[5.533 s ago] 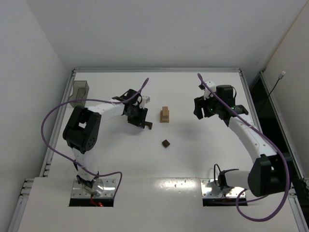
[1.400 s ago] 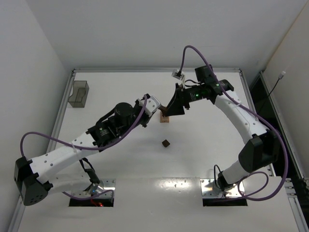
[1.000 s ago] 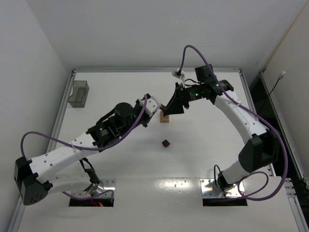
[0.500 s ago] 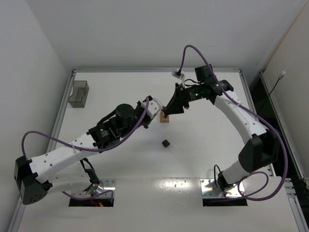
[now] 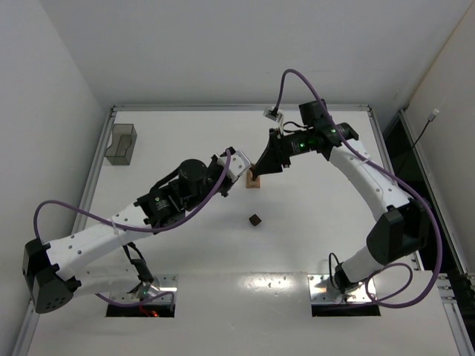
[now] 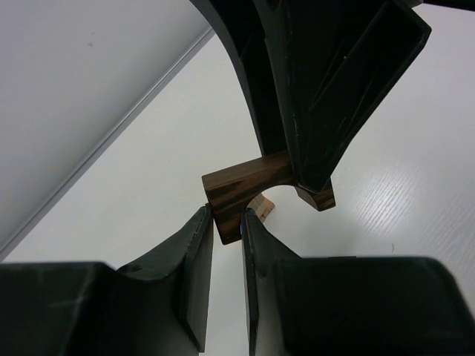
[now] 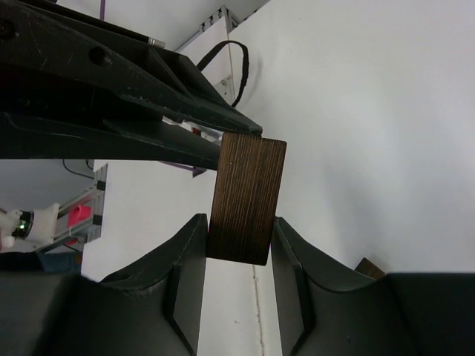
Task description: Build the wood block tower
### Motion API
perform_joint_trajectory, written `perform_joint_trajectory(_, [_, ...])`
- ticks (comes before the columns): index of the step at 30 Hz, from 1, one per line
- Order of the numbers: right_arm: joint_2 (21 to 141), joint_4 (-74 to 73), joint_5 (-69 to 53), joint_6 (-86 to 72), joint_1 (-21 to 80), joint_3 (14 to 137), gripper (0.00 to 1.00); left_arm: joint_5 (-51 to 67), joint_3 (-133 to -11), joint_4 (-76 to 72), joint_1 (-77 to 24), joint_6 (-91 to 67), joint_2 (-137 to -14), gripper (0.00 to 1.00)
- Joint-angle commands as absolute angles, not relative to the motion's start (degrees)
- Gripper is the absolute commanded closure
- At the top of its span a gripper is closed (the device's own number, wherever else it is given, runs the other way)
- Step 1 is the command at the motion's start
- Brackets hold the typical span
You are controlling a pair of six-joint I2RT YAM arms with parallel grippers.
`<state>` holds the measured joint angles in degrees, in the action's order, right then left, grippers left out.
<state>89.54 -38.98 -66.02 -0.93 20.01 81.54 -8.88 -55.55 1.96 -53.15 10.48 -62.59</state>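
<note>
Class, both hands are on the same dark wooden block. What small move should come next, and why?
Probably the left hand should open and let go. It pinches one end of the dark block, while the right hand clamps the other end, so the handover looks complete. The tan stack sits close by for the right hand to place it on.

tower [image 5: 254,183]: light tan blocks stacked upright, mid-worktop toward the far side; its top is hidden.
dark bar [image 6: 249,185]: short, brown and grained, raised well above the tower, pinched by the left claw [image 6: 226,222] and the right claw [image 7: 237,222].
dark cube [image 5: 254,219]: loose on the worktop, on the near side of the tower and apart from it.
</note>
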Motion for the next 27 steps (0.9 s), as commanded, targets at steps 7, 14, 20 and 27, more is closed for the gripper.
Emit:
perform_joint_trajectory(7, [87.10,-37.70,-65.66,2.37,20.21,80.42,1.00,-8.79,-55.02,-1.05,-54.14,9.85,-62.40,0.46])
perform_joint_trajectory(14, [82.27,-39.29,-56.97,4.83,20.21,75.33,1.00,-12.20,-56.25,1.40,-51.69,3.02,-61.35,0.03])
perform_joint_trajectory(20, [74.73,-34.03,-31.45,-4.90,20.21,66.46,1.00,-20.20,-57.83,7.10,-46.77,-2.19,-61.35,0.00])
perform_joint_trajectory(27, [76.27,-32.86,0.76,-27.65,24.60,65.47,1.00,-30.03,-65.29,18.62,-37.36,-8.85,-68.97,0.00])
